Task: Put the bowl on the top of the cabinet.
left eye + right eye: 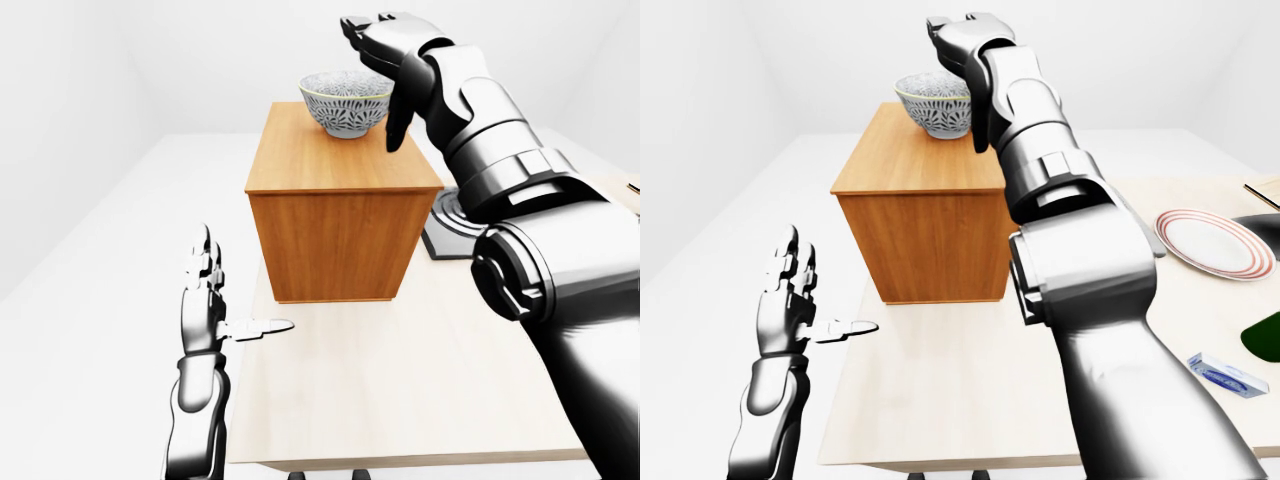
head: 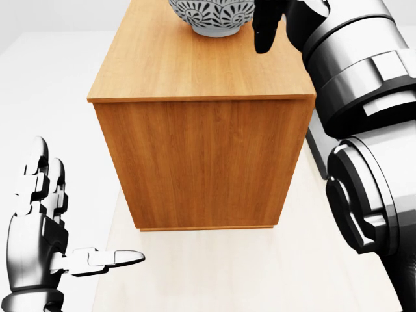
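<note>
A grey patterned bowl (image 1: pixel 345 102) stands upright on the top of the wooden cabinet (image 1: pixel 340 215), near the top's far end. My right hand (image 1: pixel 388 75) is open just to the right of the bowl, fingers arched over its rim and thumb pointing down beside it, not closed round it. My left hand (image 1: pixel 243 285) is open and empty at the lower left, level with the left edge of the light table (image 1: pixel 400 400), fingers up and thumb pointing right. The bowl also shows at the top edge of the head view (image 2: pixel 211 16).
The cabinet stands on the table. To its right lie a dark square pad with rings (image 1: pixel 452 222), a red-rimmed plate (image 1: pixel 1215 242), a small blue-and-white packet (image 1: pixel 1225 372) and a dark green thing (image 1: pixel 1268 335) at the right edge.
</note>
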